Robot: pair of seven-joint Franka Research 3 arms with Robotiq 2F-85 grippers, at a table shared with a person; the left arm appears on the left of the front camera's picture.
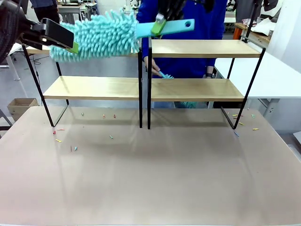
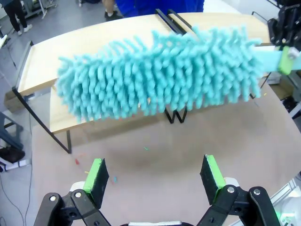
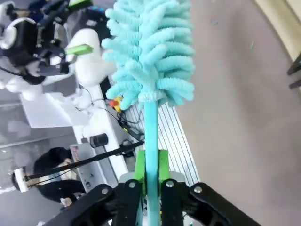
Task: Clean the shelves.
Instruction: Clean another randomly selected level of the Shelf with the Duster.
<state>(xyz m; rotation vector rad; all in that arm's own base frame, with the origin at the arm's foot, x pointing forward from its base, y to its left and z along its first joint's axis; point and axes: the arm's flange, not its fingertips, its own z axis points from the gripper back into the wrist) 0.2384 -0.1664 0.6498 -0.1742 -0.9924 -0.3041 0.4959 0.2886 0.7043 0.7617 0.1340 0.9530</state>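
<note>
The shelves (image 1: pixel 197 89) are two light-wood units in black rod frames, standing side by side across the table's far part. A fluffy teal duster (image 1: pixel 101 35) hangs slightly tilted in front of the left unit's upper board. My right gripper (image 1: pixel 160 26) is shut on its flat teal handle (image 3: pixel 150 136), coming in from above near the middle. My left gripper (image 1: pixel 70 42) is at the duster's left end, open, with nothing between its green pads (image 2: pixel 96 174). In the left wrist view the duster (image 2: pixel 160 80) hangs over the shelves (image 2: pixel 42 61).
A person in blue stands behind the shelves, one hand (image 1: pixel 154 69) at the lower board's middle by a small teal thing (image 1: pixel 165 76). Small coloured scraps (image 1: pixel 73 148) lie on the table (image 1: pixel 150 183) near the shelf feet. A cardboard box (image 1: pixel 21 106) sits at far left.
</note>
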